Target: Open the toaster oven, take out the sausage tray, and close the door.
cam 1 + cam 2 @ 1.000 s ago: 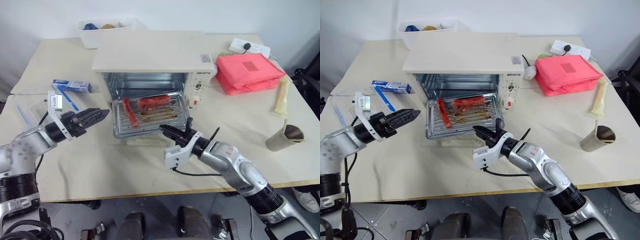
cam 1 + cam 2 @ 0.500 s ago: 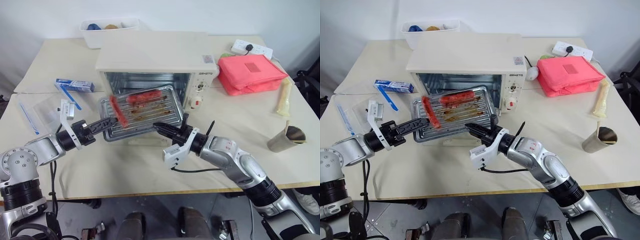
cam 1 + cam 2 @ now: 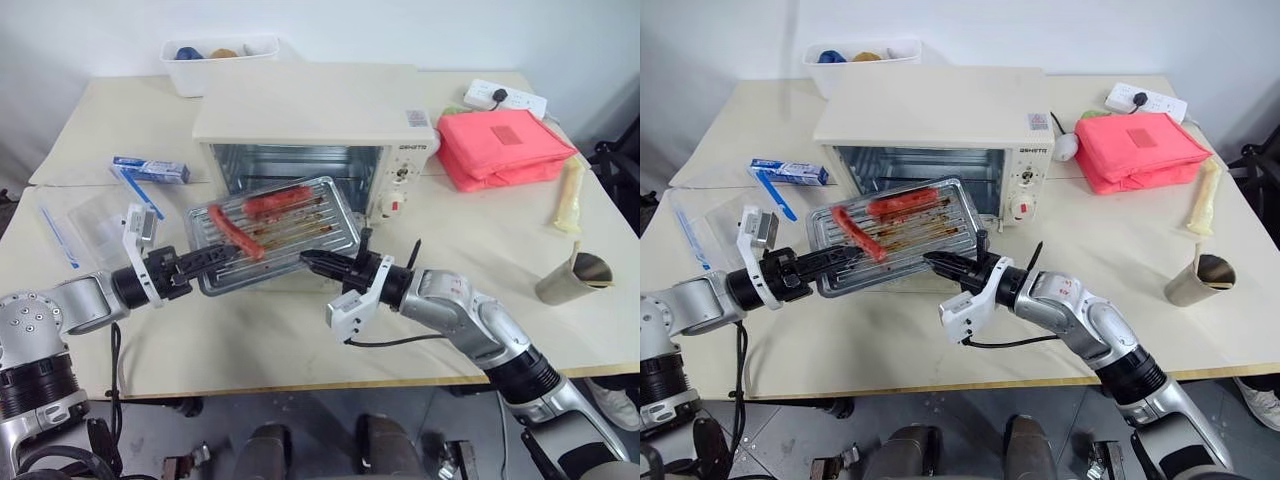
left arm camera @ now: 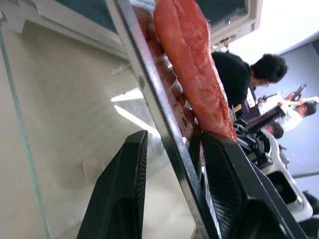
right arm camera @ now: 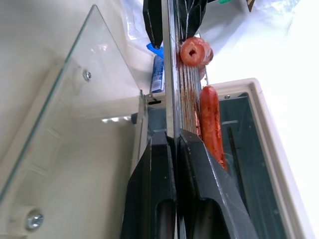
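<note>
Over the beige table [image 3: 560, 220], still in front of the toaster oven [image 3: 315, 130] and partly over its dropped door [image 5: 75, 99]: sausage tray [image 3: 275, 230], pinched by right gripper [image 3: 312, 262], left gripper [image 3: 205, 262] newly narrowed around its edge, ready for setting down.

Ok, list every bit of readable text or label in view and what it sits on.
Brand label on the toaster oven, above the knobs: too blurred to read.
Sticker on the oven's top corner: too small to read.
Blue and white box on the table: print too small to read.
</note>
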Controlling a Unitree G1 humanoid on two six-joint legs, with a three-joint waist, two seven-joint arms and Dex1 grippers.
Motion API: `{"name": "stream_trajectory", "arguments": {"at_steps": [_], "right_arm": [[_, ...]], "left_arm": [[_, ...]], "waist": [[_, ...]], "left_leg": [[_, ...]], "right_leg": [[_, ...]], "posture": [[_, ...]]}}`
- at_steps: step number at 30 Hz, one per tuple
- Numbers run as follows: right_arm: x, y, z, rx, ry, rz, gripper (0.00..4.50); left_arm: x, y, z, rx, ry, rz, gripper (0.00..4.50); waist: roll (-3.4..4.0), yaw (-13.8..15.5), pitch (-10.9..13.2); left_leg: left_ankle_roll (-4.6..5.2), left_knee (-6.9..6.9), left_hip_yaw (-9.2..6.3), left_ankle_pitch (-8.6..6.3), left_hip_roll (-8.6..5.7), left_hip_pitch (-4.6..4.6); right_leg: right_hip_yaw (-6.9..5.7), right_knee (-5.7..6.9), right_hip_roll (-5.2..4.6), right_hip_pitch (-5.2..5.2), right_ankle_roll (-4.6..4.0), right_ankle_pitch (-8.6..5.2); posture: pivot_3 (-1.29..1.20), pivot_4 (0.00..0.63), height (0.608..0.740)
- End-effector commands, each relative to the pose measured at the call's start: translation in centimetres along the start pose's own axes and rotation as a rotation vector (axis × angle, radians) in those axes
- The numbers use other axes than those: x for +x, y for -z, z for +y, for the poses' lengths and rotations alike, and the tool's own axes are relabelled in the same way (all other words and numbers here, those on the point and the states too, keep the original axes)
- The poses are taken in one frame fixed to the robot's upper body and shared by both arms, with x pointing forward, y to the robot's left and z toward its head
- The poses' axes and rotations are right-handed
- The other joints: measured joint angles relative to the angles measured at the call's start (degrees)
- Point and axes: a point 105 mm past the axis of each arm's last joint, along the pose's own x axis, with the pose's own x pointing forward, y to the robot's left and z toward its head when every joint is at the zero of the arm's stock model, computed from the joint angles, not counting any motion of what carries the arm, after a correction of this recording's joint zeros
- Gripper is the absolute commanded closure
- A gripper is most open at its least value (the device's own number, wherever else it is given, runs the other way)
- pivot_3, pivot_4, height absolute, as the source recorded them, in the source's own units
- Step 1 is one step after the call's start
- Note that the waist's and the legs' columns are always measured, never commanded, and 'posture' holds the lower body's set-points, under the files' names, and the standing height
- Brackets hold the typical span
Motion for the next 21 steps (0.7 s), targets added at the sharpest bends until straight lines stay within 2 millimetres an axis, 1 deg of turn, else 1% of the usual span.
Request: {"name": "stream_trajectory", "arguments": {"at_steps": [1,3,5,7,8,10,11,15,18,19,20,21], "right_arm": [[-0.1,-0.8,-2.4,0.002,0.089,-0.055,4.48],[-0.3,-0.9,-2.5,0.028,0.092,-0.065,4.48],[-0.5,-0.3,-3.0,0.158,0.144,-0.042,4.48],[-0.7,-0.3,-3.3,0.238,0.155,-0.062,3.92],[-0.9,-0.4,-3.3,0.253,0.153,-0.075,3.69],[-1.3,-1.0,-3.1,0.247,0.113,-0.127,3.05],[-1.7,-1.0,-3.2,0.258,0.112,-0.143,2.69],[-3.0,0.0,-3.0,0.338,0.069,-0.137,1.38],[-3.7,0.6,-3.1,0.388,0.063,-0.126,0.36],[-4.3,1.4,-3.4,0.442,0.071,-0.107,0.09],[-4.6,1.9,-3.6,0.482,0.076,-0.095,0.09],[-5.4,2.9,-3.8,0.526,0.081,-0.066,0.09]], "left_arm": [[-0.6,0.1,0.2,-0.042,0.003,-0.015,3.86],[-0.8,0.2,0.2,-0.088,0.032,-0.034,4.37],[-1.0,0.6,0.2,-0.138,0.062,-0.033,4.46],[-1.5,1.4,0.0,-0.209,0.114,-0.021,4.5],[-1.7,1.8,-0.1,-0.227,0.126,-0.018,4.5],[-2.0,2.5,0.1,-0.253,0.118,-0.018,4.5],[-2.3,2.7,0.3,-0.268,0.11,-0.039,4.5],[-2.8,2.7,0.2,-0.332,0.115,-0.154,4.5],[-3.2,3.2,0.1,-0.36,0.099,-0.177,4.5],[-3.6,4.2,-0.1,-0.37,0.105,-0.163,4.5],[-3.9,5.0,-0.3,-0.376,0.109,-0.153,4.5],[-4.4,5.8,-0.4,-0.384,0.105,-0.169,4.5]], "waist": [[0.0,0.01,0.0],[0.0,0.0,0.0],[-0.01,0.0,0.0],[-0.01,-0.02,-0.01],[-0.01,-0.06,-0.01],[-0.02,-0.15,-0.01],[-0.01,-0.09,-0.01],[-0.02,0.07,-0.01],[-0.02,0.12,-0.02],[-0.02,0.13,-0.02],[-0.02,0.12,-0.02],[-0.02,0.12,-0.02]], "left_leg": [[0.0,0.0,0.0,0.0,0.0,0.0],[0.0,0.0,0.0,0.0,0.0,0.0],[0.0,0.01,-0.04,0.0,0.0,0.0],[0.0,0.0,-0.09,0.0,0.01,0.02],[0.0,-0.01,-0.12,0.0,0.02,0.03],[0.0,-0.02,-0.18,0.0,0.02,0.06],[0.01,-0.03,-0.19,0.0,0.01,0.07],[0.01,-0.04,-0.29,-0.01,0.04,0.12],[0.02,-0.03,-0.27,-0.01,0.04,0.19],[0.02,-0.03,-0.26,-0.02,0.04,0.2],[0.03,-0.04,-0.24,-0.03,0.03,0.21],[0.04,-0.05,-0.22,-0.04,0.03,0.21]], "right_leg": [[0.0,0.0,0.0,0.0,0.0,0.0],[0.01,0.0,0.0,0.0,0.0,0.0],[0.01,0.0,0.0,0.0,0.0,0.0],[0.0,0.02,0.0,0.01,0.0,0.0],[0.01,0.02,-0.01,0.01,0.0,0.0],[0.08,0.01,-0.03,0.01,0.0,0.0],[0.09,0.01,-0.03,0.01,0.0,0.0],[0.18,0.0,-0.04,0.01,0.0,0.0],[0.25,-0.01,-0.06,0.06,-0.01,0.01],[0.26,-0.02,-0.06,0.07,-0.02,0.01],[0.28,-0.03,-0.06,0.07,-0.02,0.01],[0.29,-0.06,-0.06,0.08,-0.02,0.01]], "posture": [[0.0,0.15,0.74],[0.0,0.15,0.74],[0.0,0.15,0.74],[0.0,0.15,0.74],[0.0,0.15,0.74],[0.0,0.15,0.74],[0.0,0.15,0.74],[0.0,0.15,0.74],[0.0,0.15,0.74],[0.0,0.15,0.74],[0.0,0.15,0.74],[0.0,0.15,0.74]]}}
